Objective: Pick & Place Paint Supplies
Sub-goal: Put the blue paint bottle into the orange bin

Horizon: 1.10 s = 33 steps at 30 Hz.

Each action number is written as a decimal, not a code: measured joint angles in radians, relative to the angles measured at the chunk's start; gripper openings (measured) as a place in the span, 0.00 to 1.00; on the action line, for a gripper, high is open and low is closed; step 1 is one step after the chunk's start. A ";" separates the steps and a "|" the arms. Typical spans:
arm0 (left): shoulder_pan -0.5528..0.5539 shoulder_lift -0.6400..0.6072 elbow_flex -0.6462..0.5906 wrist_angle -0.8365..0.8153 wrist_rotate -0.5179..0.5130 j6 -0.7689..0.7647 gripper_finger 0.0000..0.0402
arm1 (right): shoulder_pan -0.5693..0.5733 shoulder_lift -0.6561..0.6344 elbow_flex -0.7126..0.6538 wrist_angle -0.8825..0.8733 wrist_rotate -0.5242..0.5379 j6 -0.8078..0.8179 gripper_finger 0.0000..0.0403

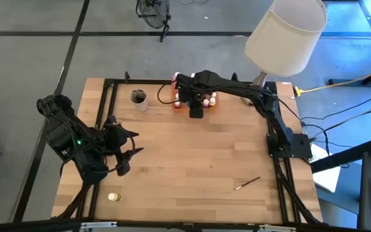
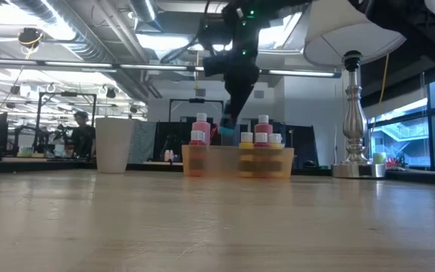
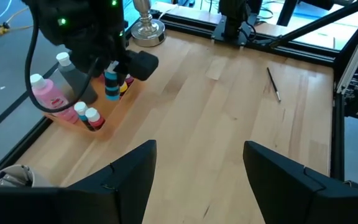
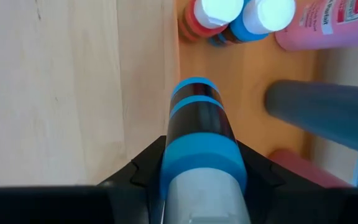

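The right pincer [image 3: 112, 84] hangs over the orange tray [image 3: 118, 99] at the far edge of the bench [image 1: 192, 154], closed on a small blue-banded pot [image 4: 197, 127] held above the tray floor. In the tray stand a pink bottle [image 3: 47, 98], a grey bottle [image 3: 76, 78] and small pots [image 3: 91, 118]. The left pincer [image 3: 197, 171] waits wide apart and empty over the near left side. A brush [image 1: 247, 183] lies near the right, and a yellow-lidded pot [image 1: 113, 197] sits at the near left.
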 joint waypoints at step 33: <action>-0.001 0.000 0.000 -0.001 0.040 0.004 0.59 | -0.020 0.122 0.000 0.073 0.016 -0.080 0.34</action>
